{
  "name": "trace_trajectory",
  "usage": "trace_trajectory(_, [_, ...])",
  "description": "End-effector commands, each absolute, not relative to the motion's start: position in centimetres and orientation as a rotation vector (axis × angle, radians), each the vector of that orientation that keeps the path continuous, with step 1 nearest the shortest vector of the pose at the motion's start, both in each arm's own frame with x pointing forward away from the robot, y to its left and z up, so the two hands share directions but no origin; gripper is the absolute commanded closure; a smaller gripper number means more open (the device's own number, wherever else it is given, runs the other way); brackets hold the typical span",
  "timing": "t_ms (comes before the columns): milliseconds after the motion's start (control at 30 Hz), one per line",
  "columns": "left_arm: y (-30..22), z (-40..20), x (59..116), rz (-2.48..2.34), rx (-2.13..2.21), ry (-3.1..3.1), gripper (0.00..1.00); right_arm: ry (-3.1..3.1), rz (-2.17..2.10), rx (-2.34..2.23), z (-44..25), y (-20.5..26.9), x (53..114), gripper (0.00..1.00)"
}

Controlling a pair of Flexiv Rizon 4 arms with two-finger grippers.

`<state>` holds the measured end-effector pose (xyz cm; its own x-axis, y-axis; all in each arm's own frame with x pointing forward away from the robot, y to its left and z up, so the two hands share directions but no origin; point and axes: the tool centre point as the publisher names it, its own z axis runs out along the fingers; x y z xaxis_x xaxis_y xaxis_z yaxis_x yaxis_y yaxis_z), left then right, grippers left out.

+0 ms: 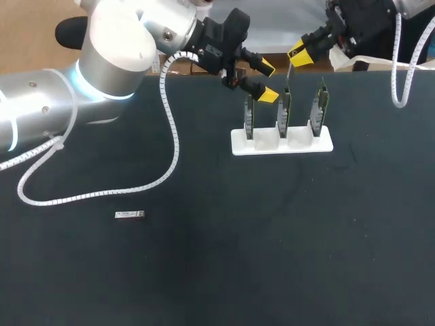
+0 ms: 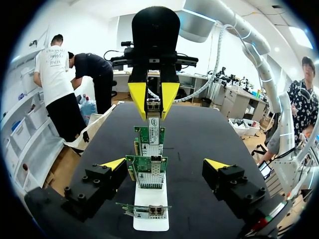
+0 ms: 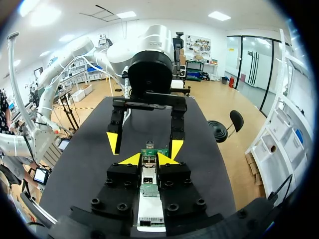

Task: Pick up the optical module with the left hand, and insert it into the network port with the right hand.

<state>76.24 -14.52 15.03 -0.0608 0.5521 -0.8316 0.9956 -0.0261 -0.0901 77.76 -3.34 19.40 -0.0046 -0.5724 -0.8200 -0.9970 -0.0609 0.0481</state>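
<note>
A small silver module (image 1: 129, 215) is lying flat on the worktop (image 1: 272, 258), in its left half, well apart from everything else. Near the far edge a white stand (image 1: 299, 144) is carrying three upright green cards (image 1: 283, 112). The left gripper (image 1: 268, 81) is hovering at the stand's left end, fingers spread wide. The right gripper (image 3: 148, 160) is pinching the optical module (image 2: 153, 105) just above the cards.
</note>
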Motion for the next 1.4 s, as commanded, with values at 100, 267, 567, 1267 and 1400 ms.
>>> trace_trajectory(100, [-14.8,15.1,76.6,-0.977,1.642,1.671,0.0,1.629,0.937,-1.693,19.3,-3.3,78.1,1.0])
trace_trajectory(267, [-14.9,15.1,76.8,-0.979,1.649,1.668,0.0,1.63,0.939,-1.693,19.3,-3.4,78.2,1.0])
trace_trajectory(567, [-15.0,15.1,76.8,-0.981,1.654,1.664,0.0,1.605,0.929,-1.76,19.1,-3.3,78.0,1.0])
trace_trajectory(1267, [-15.0,15.1,76.8,-0.981,1.654,1.664,0.0,1.623,0.906,-1.772,17.6,-2.9,77.8,1.0])
trace_trajectory(1400, [-15.0,15.1,76.8,-0.981,1.654,1.664,0.0,1.628,0.897,-1.775,17.4,-2.8,77.6,1.0])
